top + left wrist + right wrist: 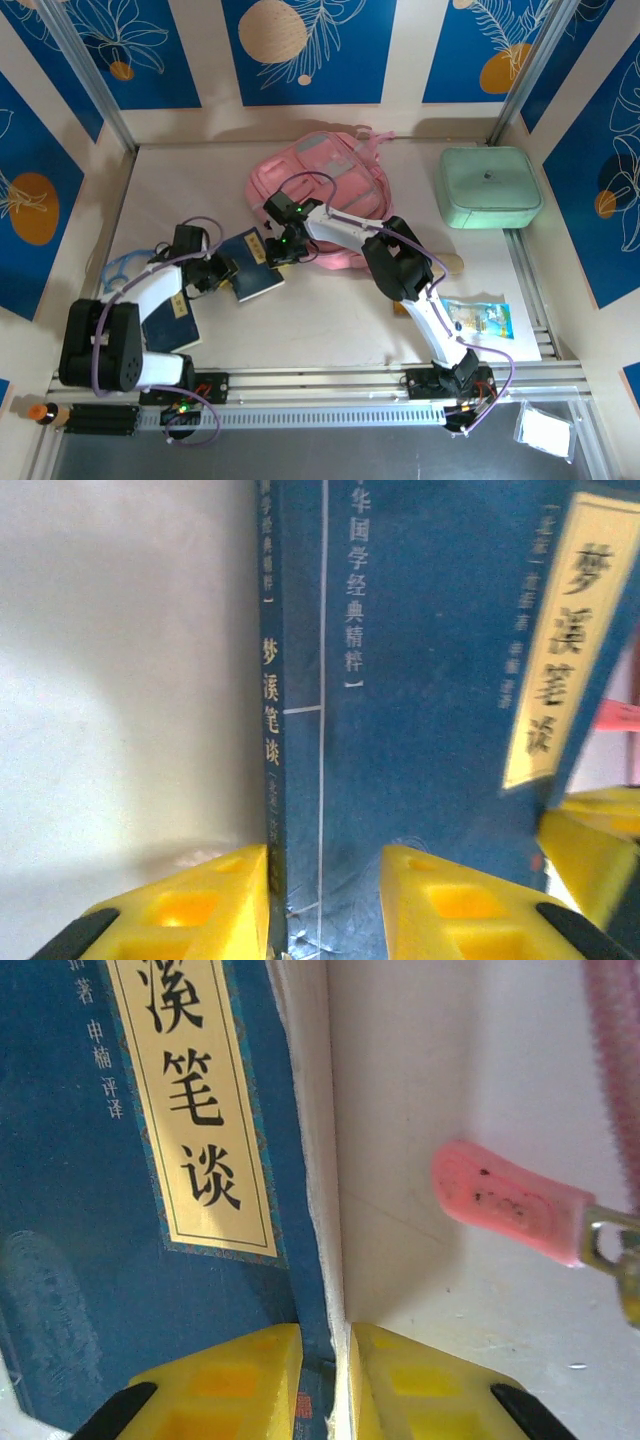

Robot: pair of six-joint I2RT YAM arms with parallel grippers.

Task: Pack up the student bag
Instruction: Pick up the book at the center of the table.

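Both sets of jaws are on one blue book (252, 265), which sits just near and left of the bag (320, 185). We see the right gripper (325, 1335) nearly closed, with the book's page edge pinched in the thin gap. The left gripper (325, 865) stands wider and straddles the spine. One finger lies against the back and the other on the front cover, but it has yet to close on the book.

We judge the packing barely begun. Nothing can be seen inside the bag. A second blue book (178, 325) lies on the desk (330, 320) under the left arm. A snack packet (478, 322) waits near right, and a mint case (490, 187) sits far right. The book in hand has yet to go in, and so has the rest.

The bag lies flat in the middle of the desk, towards the far side. Its long axis runs roughly far to near, leaning a little, with the straps at the far right end. A pink zip pull (510, 1200) lies beside the right jaws, so the zip is at the near end. We cannot tell whether it is open.
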